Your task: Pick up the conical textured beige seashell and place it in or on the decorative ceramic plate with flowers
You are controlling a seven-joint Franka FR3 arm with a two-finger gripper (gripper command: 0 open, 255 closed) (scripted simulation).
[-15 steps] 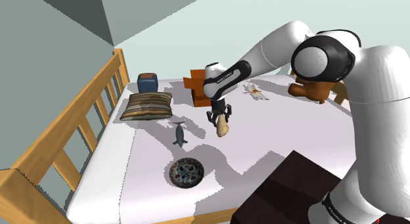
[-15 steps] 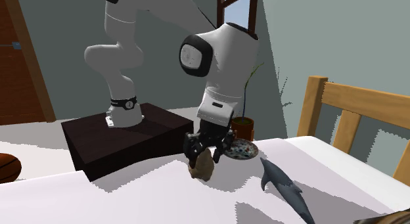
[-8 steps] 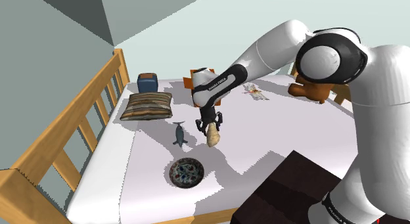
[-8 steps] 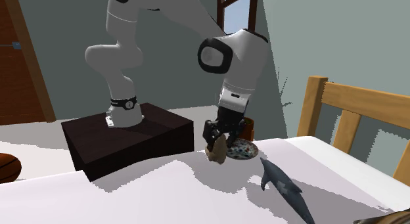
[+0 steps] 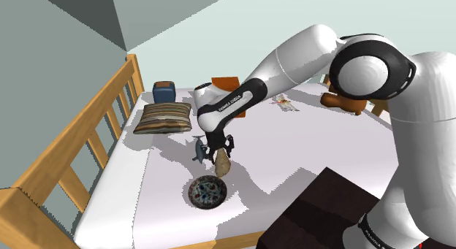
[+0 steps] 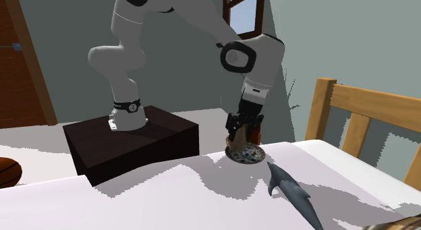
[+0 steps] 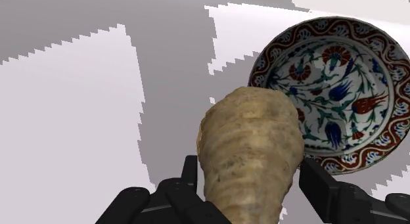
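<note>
No text could be read for certain. White lettering ran along the dark wrist band (image 5: 232,104) of the white robot arm (image 5: 292,58) and along its dark base band (image 5: 375,230), at 5 o'clock in the shoulder view, too small to make out.

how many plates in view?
1. The plate lies on the bed, near the shell held in the gripper. The arm covers some bed, so another could be hidden.

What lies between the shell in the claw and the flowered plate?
Nothing. In the shoulder view just a strip of bare white sheet shows between the shell held by the claw and the plate.
</note>
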